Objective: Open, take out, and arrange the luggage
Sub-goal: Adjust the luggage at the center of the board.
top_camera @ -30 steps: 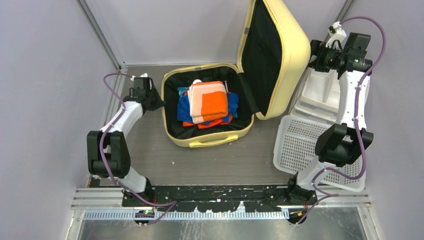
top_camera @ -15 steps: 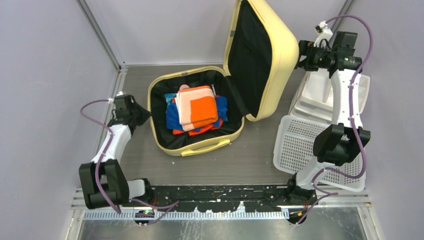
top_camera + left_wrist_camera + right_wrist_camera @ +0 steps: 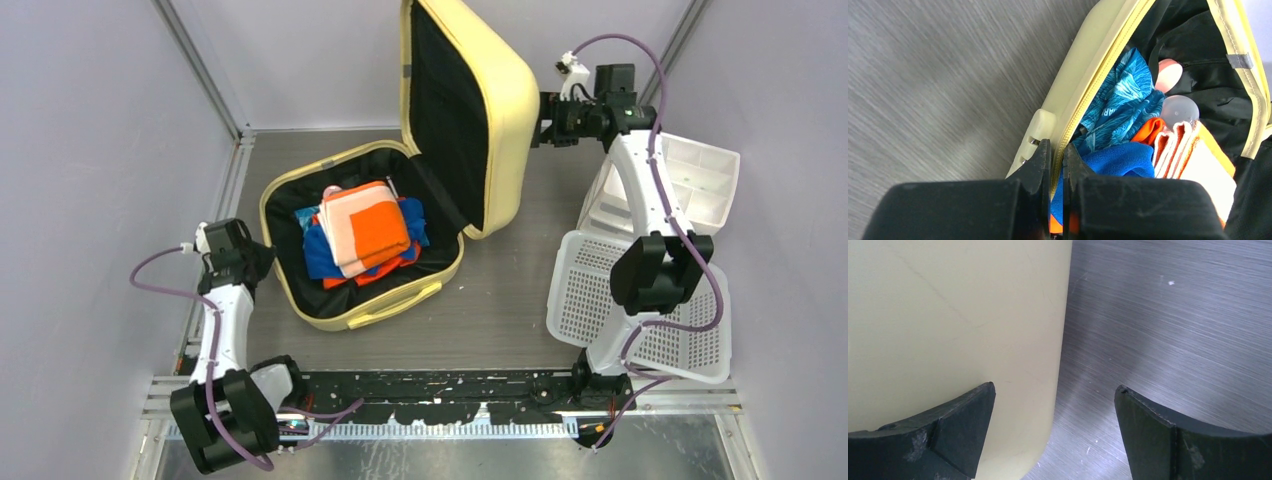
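The pale yellow luggage (image 3: pixel 395 303) lies open on the table, its lid (image 3: pixel 505 100) standing nearly upright with black lining facing left. Inside is a stack of folded clothes (image 3: pixel 365 225), orange, white and blue. My left gripper (image 3: pixel 262 262) is shut on the luggage's left rim; in the left wrist view the fingers (image 3: pixel 1057 150) pinch the yellow zipper edge (image 3: pixel 1088 60) beside blue cloth (image 3: pixel 1120 100). My right gripper (image 3: pixel 540 120) is open against the lid's outer shell; in the right wrist view (image 3: pixel 1055 386) the shell (image 3: pixel 948 315) sits by the left finger.
A white perforated basket (image 3: pixel 600 290) lies at the right, near the right arm's base. A white drawer bin (image 3: pixel 695 180) stands behind it at the back right. Grey walls close in the left, back and right sides.
The luggage has slid left and toward the near edge with my left gripper on its rim. The lid has kept about the same lean. My right gripper has followed the lid leftward.
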`<state>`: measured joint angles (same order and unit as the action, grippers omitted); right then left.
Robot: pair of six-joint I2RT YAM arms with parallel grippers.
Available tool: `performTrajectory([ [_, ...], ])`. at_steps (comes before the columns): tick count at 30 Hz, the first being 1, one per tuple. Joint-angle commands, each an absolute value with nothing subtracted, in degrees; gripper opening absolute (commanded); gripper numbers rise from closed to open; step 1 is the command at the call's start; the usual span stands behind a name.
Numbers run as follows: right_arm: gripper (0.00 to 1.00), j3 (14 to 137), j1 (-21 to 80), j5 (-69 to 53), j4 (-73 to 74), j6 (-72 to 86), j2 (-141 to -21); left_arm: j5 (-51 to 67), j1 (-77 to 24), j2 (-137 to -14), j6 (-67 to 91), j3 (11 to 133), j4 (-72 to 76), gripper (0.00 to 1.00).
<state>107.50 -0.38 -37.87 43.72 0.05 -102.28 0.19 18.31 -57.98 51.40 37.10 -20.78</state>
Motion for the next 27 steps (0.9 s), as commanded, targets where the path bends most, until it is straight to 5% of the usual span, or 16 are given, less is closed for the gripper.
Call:
performTrajectory([
  [1,0.95,111.1,4.3,-40.1,42.8,0.9,-103.3,-4.4,20.1,-54.6,55.7,38.4,-24.4,0.01],
  [9,0.95,111.5,4.5,-38.7,42.6,0.3,-103.5,-5.3,20.2,-47.1,48.8,46.7,-36.8,0.46],
  [13,0.96,110.9,4.5,-38.5,42.6,0.3,-103.2,0.4,20.2,-41.8,43.4,51.0,-39.1,0.5],
  [15,0.96,110.8,4.6,-38.4,42.6,0.3,-103.1,13.2,20.1,-41.7,40.9,53.0,-36.2,0.5],
  [20,0.96,110.9,4.5,-38.4,42.6,0.3,-103.2,43.6,17.3,-48.8,55.8,51.8,-5.0,0.53],
  [24,0.96,110.5,4.5,-38.4,42.6,0.3,-103.3,41.2,5.8,-57.6,60.2,59.6,5.9,0.76],
  [27,0.96,110.0,4.5,-38.4,42.5,0.3,-103.2,38.4,-3.6,-66.0,61.2,68.3,10.5,0.8],
])
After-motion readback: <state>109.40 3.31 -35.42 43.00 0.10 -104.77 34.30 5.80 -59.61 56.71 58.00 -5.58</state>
